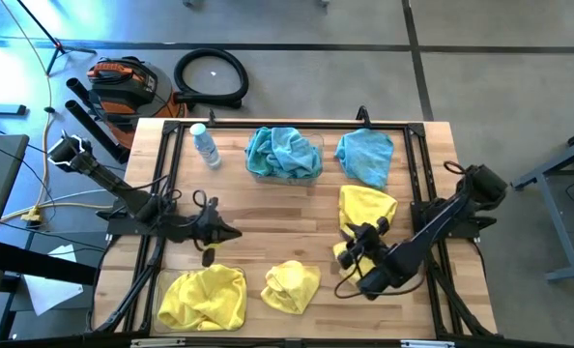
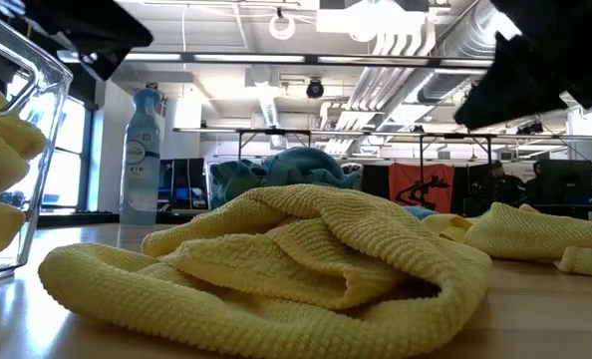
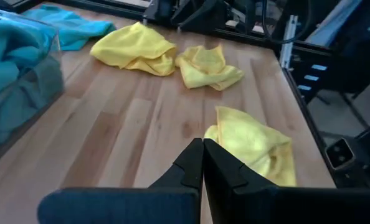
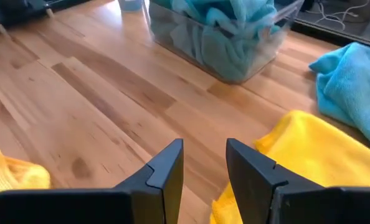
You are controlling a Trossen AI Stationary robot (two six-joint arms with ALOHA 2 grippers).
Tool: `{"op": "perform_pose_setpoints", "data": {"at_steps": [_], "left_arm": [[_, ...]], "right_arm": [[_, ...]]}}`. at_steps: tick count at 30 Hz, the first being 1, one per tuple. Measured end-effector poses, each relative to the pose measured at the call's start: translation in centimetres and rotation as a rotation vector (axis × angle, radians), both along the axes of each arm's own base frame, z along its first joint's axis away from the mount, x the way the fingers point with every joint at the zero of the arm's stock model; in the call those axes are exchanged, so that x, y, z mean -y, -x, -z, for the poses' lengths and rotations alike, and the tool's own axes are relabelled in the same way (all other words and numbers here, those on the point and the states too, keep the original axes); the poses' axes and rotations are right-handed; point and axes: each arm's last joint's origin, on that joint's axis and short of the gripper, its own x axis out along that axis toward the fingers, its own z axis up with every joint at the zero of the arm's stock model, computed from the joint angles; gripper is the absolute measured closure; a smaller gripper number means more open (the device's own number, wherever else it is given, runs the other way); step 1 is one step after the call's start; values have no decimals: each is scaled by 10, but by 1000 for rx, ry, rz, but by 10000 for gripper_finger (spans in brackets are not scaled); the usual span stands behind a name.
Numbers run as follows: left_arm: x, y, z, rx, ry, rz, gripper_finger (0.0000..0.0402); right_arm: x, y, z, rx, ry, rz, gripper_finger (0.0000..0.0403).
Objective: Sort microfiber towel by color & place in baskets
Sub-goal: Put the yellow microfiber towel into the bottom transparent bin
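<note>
The right gripper (image 4: 203, 165) hangs low over the wooden worktop (image 1: 268, 213), fingers parted by a narrow gap with nothing between them. Its arm reaches in from the right edge, folded at the elbow and angled toward the worktop's middle. A yellow towel (image 4: 309, 155) lies just beside and partly under the fingers on one side; from above two yellow towels show there, one behind the other, the nearer one partly covered by the arm. Beyond it lies a loose teal-blue towel (image 1: 366, 157). Ahead of the gripper stands a clear bin (image 4: 225, 46) packed with teal-blue towels (image 1: 282, 153), its far rim cut off in the wrist view. A small air-freshener bottle (image 1: 205, 145) stands near that bin.

The left gripper (image 3: 202, 165) is pinched closed, fingers touching, holding nothing. Its arm stretches in from the left edge, nearly level, with the gripper pointing toward the worktop's centre. Just ahead of its fingertips lies a crumpled yellow towel (image 3: 256, 143), the same one seen from above near the front edge (image 1: 292, 285). On the near-left side of this gripper sits a second clear bin (image 1: 161, 290) heaped with yellow towels (image 1: 205, 298); its walls are hard to make out from above, and only one curved edge shows in the low view (image 2: 17, 110).
</note>
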Motion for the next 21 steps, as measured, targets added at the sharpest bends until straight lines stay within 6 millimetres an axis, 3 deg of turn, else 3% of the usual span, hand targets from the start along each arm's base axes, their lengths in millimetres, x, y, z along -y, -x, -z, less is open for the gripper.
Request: {"op": "perform_pose_setpoints", "data": {"at_steps": [6, 12, 16, 21], "left_arm": [[2, -34, -20, -92, -72, -8, 401], [15, -85, -38, -182, -171, 66, 401], [26, -116, -37, -231, -177, 124, 401], [42, -148, -22, -274, -174, 218, 398]], "right_arm": [[15, 21, 22, 37, -24, -21, 286], [22, 30, 33, 123, -99, -109, 286], [21, 30, 33, 153, -121, -178, 286], [18, 28, 31, 153, -122, -218, 286]]}}
